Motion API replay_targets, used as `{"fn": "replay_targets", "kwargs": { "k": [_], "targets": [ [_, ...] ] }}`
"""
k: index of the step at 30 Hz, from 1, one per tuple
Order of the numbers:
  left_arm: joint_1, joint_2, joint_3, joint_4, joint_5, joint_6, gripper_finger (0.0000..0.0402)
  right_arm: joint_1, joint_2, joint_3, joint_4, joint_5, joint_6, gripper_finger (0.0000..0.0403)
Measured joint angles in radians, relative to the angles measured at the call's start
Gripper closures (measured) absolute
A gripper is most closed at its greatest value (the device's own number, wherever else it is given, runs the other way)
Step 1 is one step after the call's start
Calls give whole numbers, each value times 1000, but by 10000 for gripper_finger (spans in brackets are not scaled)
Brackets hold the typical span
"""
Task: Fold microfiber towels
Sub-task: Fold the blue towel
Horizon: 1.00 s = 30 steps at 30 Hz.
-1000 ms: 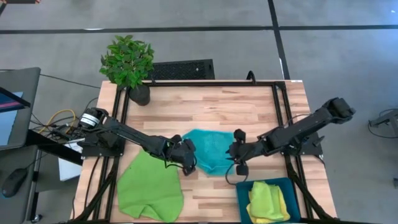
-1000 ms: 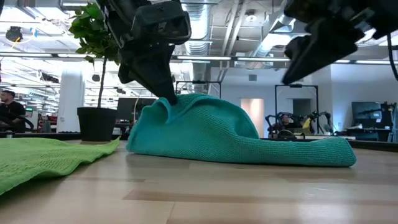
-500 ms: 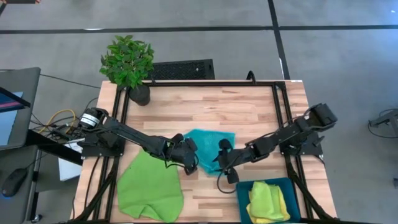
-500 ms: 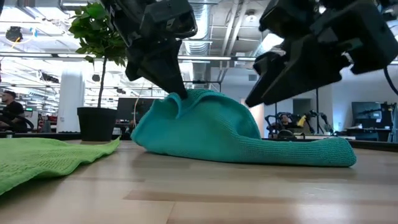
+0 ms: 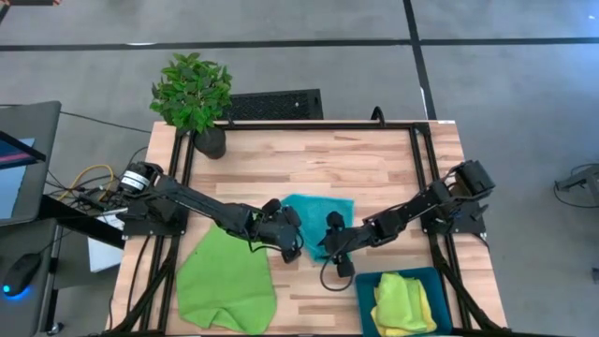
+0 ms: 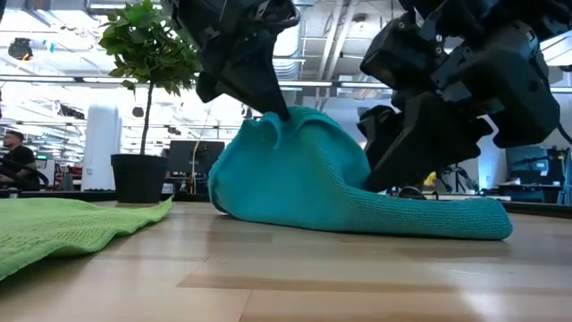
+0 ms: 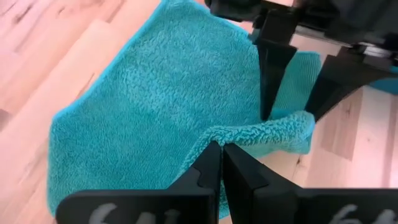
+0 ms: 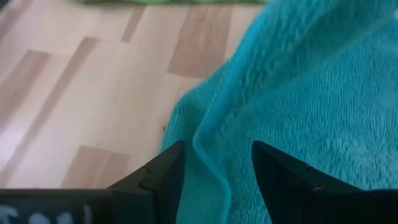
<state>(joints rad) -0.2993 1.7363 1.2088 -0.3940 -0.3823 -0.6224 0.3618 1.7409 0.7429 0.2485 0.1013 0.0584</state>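
Left gripper [image 7: 219, 155] pinching turquoise towel [image 5: 316, 217] (corner hidden), right gripper [image 8: 214, 163] spread, straddling fold.

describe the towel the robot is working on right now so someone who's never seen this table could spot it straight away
On the pale wooden table, look at the middle, between the two dark arms. The turquoise microfiber towel lies there, bunched up, pinched by the left gripper. The only turquoise cloth: the flat one beside it is lime green.
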Motion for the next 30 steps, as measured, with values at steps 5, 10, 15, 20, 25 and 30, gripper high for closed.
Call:
{"fn": "replay_targets", "kwargs": {
  "k": [5,10,15,20,25,30],
  "targets": [
    [-2,0,16,-19,-18,10,401,2,0,0,-40,-46,46,211],
    [-6,0,16,-19,-34,10,401,0,0,0,-88,-55,91,237],
    [-15,-2,16,-21,-44,10,401,4,0,0,-101,-59,105,261],
    [-28,-30,16,-53,-75,3,402,3,0,0,-126,-73,127,284],
    [-35,-43,16,-96,-90,-31,402,3,0,0,-130,-78,128,335],
    [-36,-35,16,-122,-68,-64,402,3,-2,0,-132,-104,128,393]
  ]
}}
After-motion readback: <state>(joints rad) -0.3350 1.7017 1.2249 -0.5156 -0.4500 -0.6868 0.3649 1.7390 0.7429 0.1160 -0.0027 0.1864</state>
